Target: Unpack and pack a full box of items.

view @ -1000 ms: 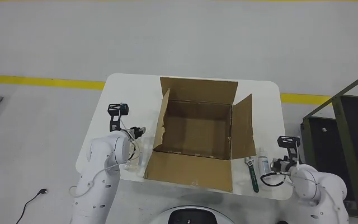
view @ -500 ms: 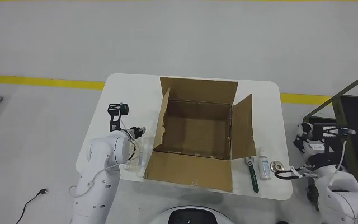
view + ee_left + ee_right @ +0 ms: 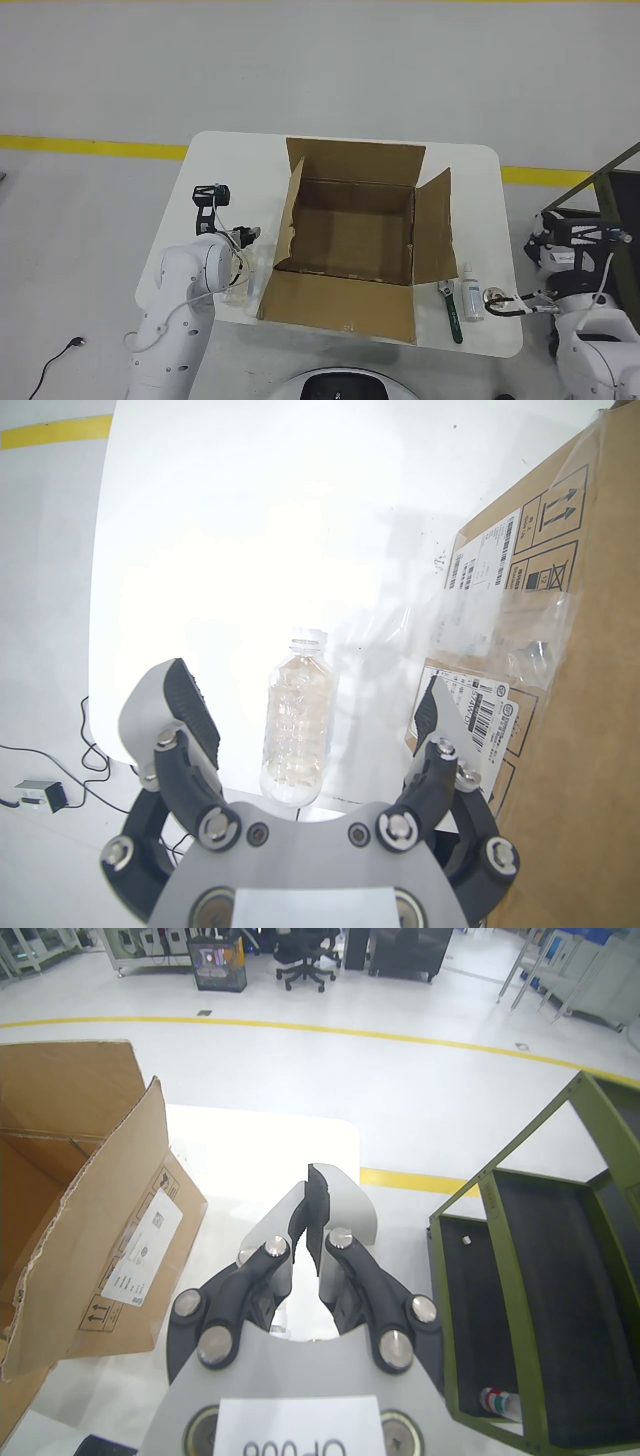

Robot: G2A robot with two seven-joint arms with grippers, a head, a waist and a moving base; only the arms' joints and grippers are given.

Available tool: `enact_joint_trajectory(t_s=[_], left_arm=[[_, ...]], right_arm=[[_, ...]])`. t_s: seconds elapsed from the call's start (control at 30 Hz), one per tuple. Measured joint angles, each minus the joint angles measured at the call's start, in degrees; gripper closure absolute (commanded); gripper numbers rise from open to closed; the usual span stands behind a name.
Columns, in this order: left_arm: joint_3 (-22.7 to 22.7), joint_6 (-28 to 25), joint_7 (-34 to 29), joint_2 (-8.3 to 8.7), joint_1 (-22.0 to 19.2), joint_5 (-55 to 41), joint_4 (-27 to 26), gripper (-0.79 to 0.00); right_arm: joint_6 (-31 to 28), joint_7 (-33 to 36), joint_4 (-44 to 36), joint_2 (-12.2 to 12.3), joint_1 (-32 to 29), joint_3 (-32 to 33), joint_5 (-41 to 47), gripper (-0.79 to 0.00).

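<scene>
Bottle [image 3: 296, 725] of clear plastic lies between the spread fingers of my left claw [image 3: 305, 687], touching neither, just beside the box [image 3: 575, 600]. From above it sits at the box's eight o'clock on the white table [image 3: 240, 170]. A wrench [image 3: 450, 312] and a small white bottle [image 3: 471, 293] lie at four o'clock. My right claw [image 3: 312, 1200] is pressed together on nothing near the table's three-o'clock edge, a green cart [image 3: 525, 1278] beside it. My left wrist camera picks out a clear bag [image 3: 500, 620] against the box.

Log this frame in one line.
left gripper open, straddling clear plastic bottle | right gripper shut, empty | cardboard box open | wrench beside box
</scene>
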Motion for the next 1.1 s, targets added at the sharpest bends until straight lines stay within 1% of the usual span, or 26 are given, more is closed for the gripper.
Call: enact_joint_trajectory(t_s=[0.07,0.1,0.23,0.33,0.5,0.57,0.67,0.83,1.0,1.1], left_arm=[[0.0,0.0,0.0,0.0,0.0,0.0,0.0,-0.785],[0.0,0.0,0.0,0.0,0.0,0.0,0.0,-0.785],[0.0,0.0,0.0,0.0,0.0,0.0,0.0,-0.785],[0.0,0.0,0.0,0.0,0.0,0.0,0.0,-0.785],[-0.22,-0.11,0.43,0.0,0.45,-0.74,0.33,-0.785],[-0.63,-0.43,0.18,0.05,0.84,-1.35,0.66,-0.785],[-0.89,-1.89,-2.3,0.3,1.15,0.09,0.12,-0.785],[-2.51,-5.1,-10.09,0.93,2.5,2.78,-2.83,-0.785],[-2.61,-8.22,-17.3,1.3,3.7,4.53,-4.91,-0.785],[-2.18,-9.72,-19.36,1.42,4.22,4.88,-3.52,-0.785]], right_arm=[[0.78,-5.53,1.74,-0.06,0.45,-1.54,-0.84,0.0],[1.32,-8.79,2.92,-0.16,0.82,-2.55,0.14,0.0],[0.89,-18.0,6.56,-0.31,1.87,-4.29,5.2,0.0],[1.88,-24.73,9.89,-0.3,2.68,-5.52,2.39,0.0],[5.39,-31.08,12.85,-0.34,3.7,-7.73,-2.45,0.0],[5.51,-31.29,12.95,-0.34,3.69,-7.83,-2.72,0.0],[5.43,-31.12,12.91,-0.34,3.67,-7.77,-2.55,0.0],[5.42,-31.12,12.91,-0.34,3.67,-7.77,-2.55,0.0],[5.42,-31.12,12.91,-0.34,3.68,-7.77,-2.55,0.0],[5.42,-31.12,12.91,-0.34,3.68,-7.77,-2.55,0.0]])
